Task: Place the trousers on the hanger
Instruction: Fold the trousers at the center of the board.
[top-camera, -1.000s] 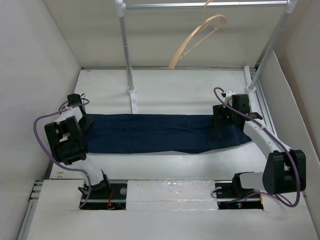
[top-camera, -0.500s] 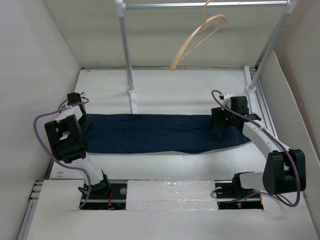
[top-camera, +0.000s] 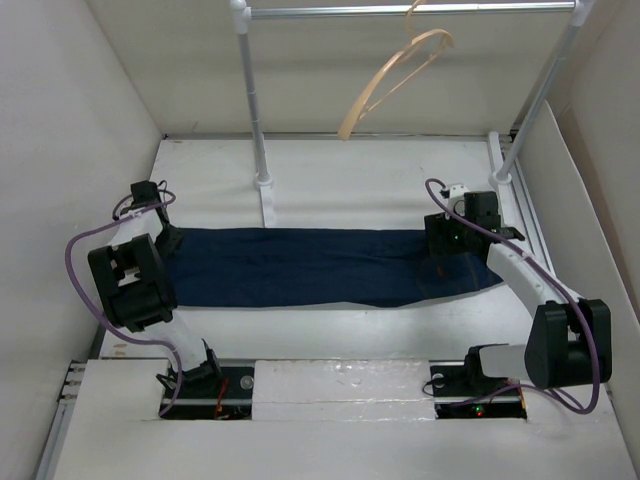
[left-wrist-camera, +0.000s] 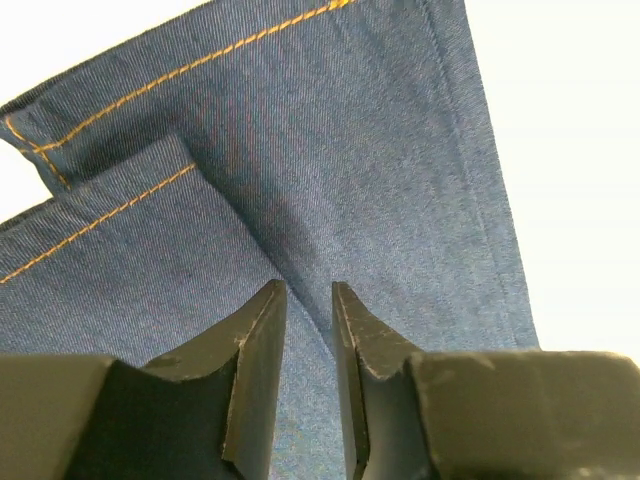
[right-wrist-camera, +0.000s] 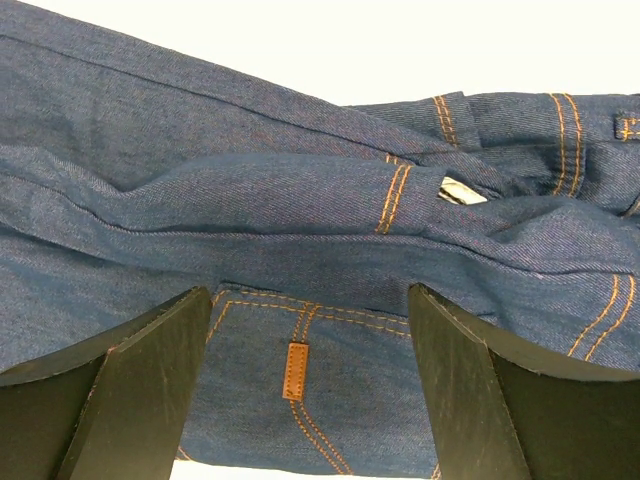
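Navy denim trousers (top-camera: 320, 265) lie flat across the white table (top-camera: 350, 180), legs pointing left, waist end on the right. Orange-stitched leg hems (left-wrist-camera: 110, 215) show in the left wrist view, one hem overlapping the other. Waist end is bunched into ridges, with a small tan tab (right-wrist-camera: 293, 370) on the cloth below the main fold. Hanger (top-camera: 395, 80) hangs by its hook from the silver rail (top-camera: 400, 12) at the back, tilted, well apart from the trousers. Left tool (left-wrist-camera: 308, 290) is down at the leg end, jaws almost together with a thin gap, a crease running into the gap; can't tell if cloth is pinched. Right tool (right-wrist-camera: 310, 295) is over the waist end, jaws spread wide either side of the bunched fold, not clamping it.
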